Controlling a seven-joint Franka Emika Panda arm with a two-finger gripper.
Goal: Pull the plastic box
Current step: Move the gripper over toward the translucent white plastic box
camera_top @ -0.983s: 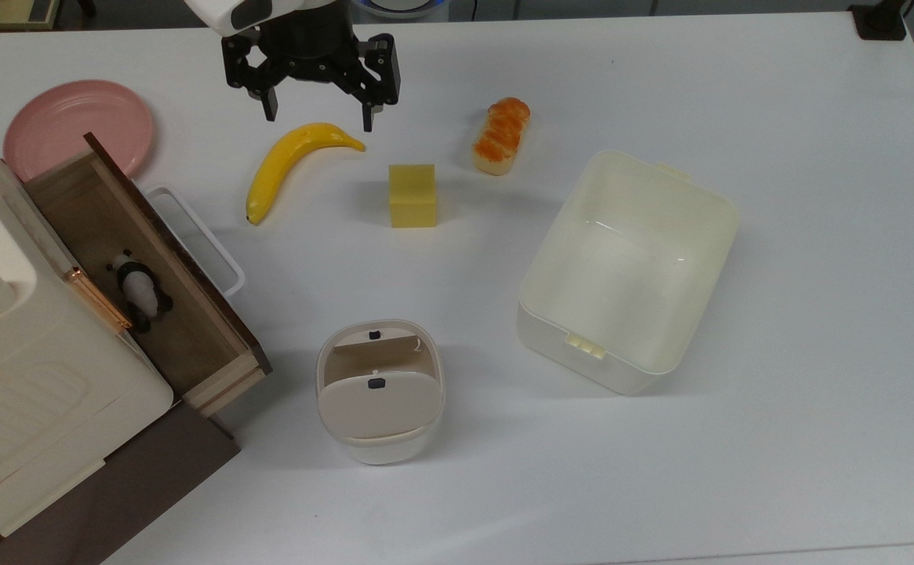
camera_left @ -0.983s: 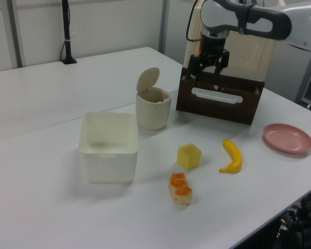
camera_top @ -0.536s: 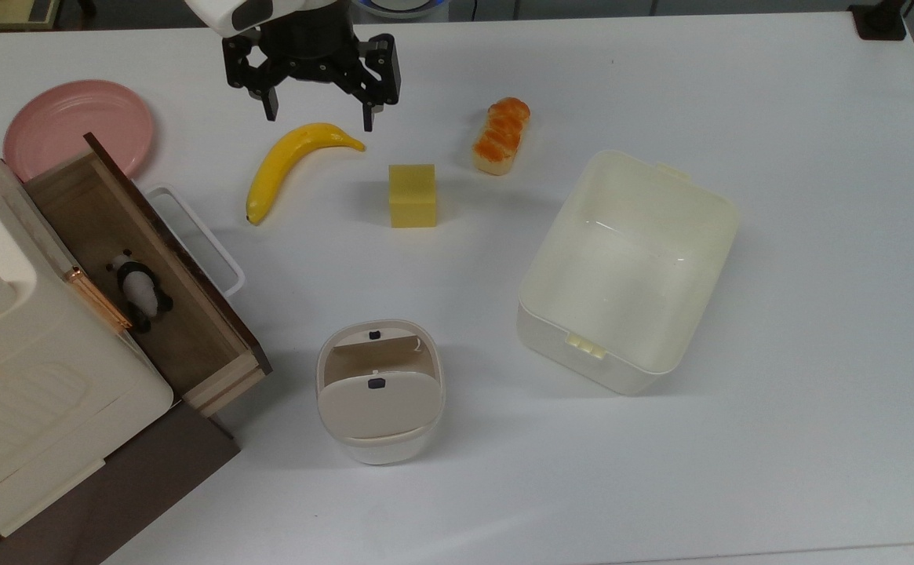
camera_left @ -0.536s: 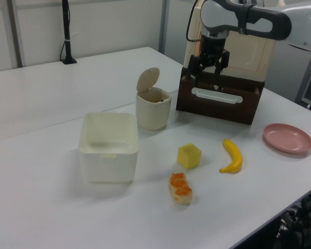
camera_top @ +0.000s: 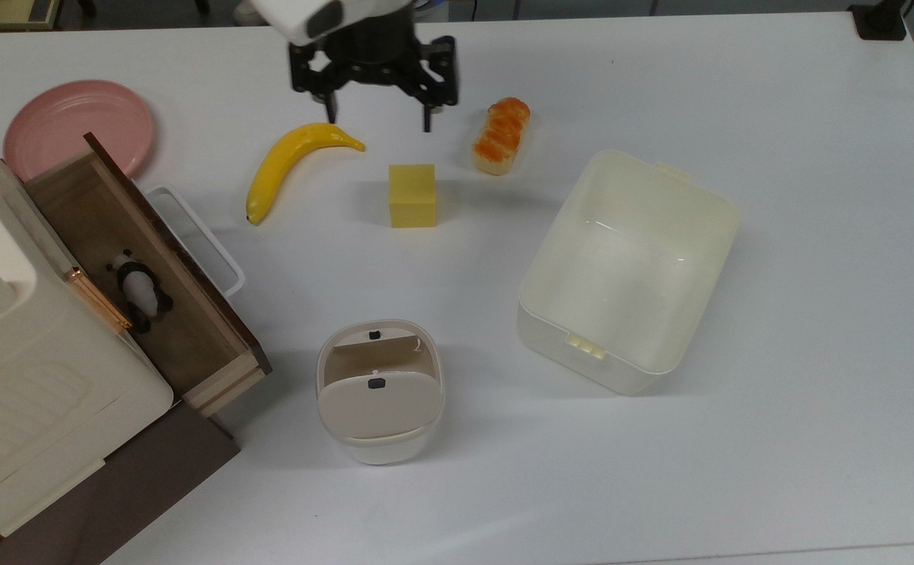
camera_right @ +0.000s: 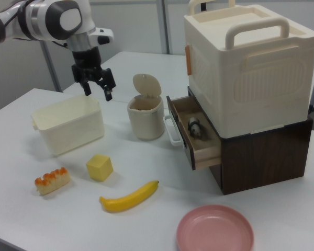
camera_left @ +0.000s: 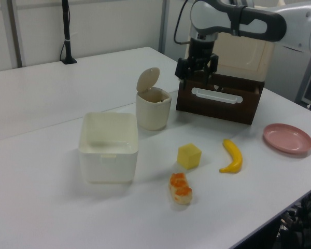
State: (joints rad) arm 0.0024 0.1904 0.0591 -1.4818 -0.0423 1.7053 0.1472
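The plastic box (camera_top: 625, 271) is a large cream-white tub, open-topped and empty, on the white table at the top view's right; it also shows in the left view (camera_left: 108, 165) and the right view (camera_right: 68, 128). My gripper (camera_top: 379, 122) hangs open above the table, with nothing between its fingers. In the top view it sits over the far edge between the banana (camera_top: 300, 161) and the bread (camera_top: 502, 135), well apart from the box. The gripper appears in the left view (camera_left: 196, 79) and in the right view (camera_right: 98, 94), raised high above the table's far edge.
A yellow cube (camera_top: 413, 195) lies between banana and box. A small beige flap-lid bin (camera_top: 380, 390) stands near the front. At the top view's left are a pink plate (camera_top: 78, 125) and a cabinet with an open drawer (camera_top: 151, 290) holding a panda toy (camera_top: 139, 289).
The gripper has shifted toward the top view's right, from over the banana's end to between banana and bread, staying open. Nothing on the table moved.
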